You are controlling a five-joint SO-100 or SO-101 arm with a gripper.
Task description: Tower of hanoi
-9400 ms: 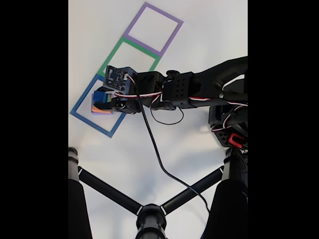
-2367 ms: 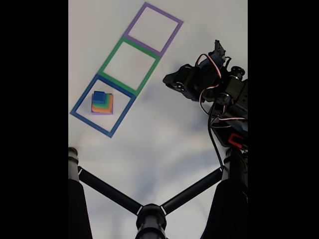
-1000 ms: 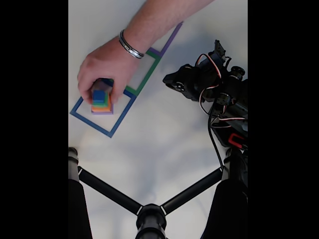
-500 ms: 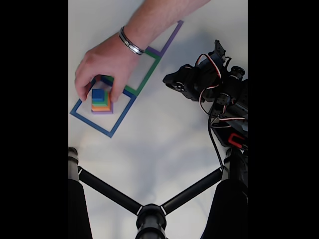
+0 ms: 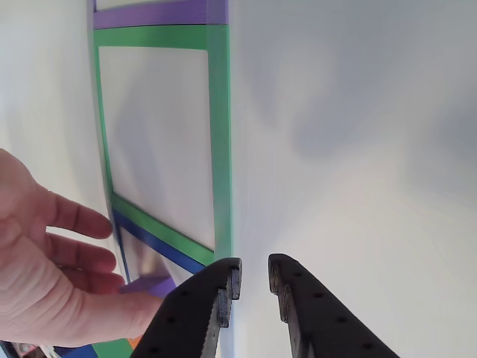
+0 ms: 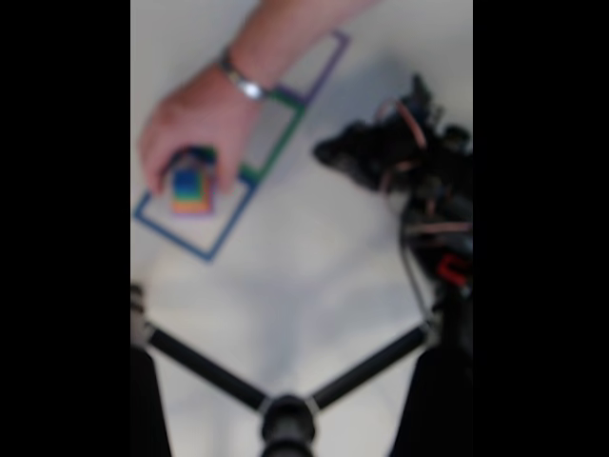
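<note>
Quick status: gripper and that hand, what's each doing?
Gripper: slightly open, holding nothing.
Hand: fingers around the block stack in the blue outline.

Hand (image 6: 195,119) over block stack (image 6: 192,189) inside end tape square (image 6: 171,228), fixed view; arm (image 6: 409,171) right, apart.

black printed gripper (image 5: 254,277), ridged fingertips, apparently red-white cables, person's metal bracelet (image 6: 240,83)

The black two-finger claw (image 5: 253,282) pokes in from six o'clock in the other view, fingertips a narrow gap apart, gripping nothing. In the blurred fixed view the folded black arm (image 6: 400,162) sits at three o'clock. A person's hand (image 6: 190,129), wrist banded, reaches in from twelve o'clock, fingers curled downward.
</note>
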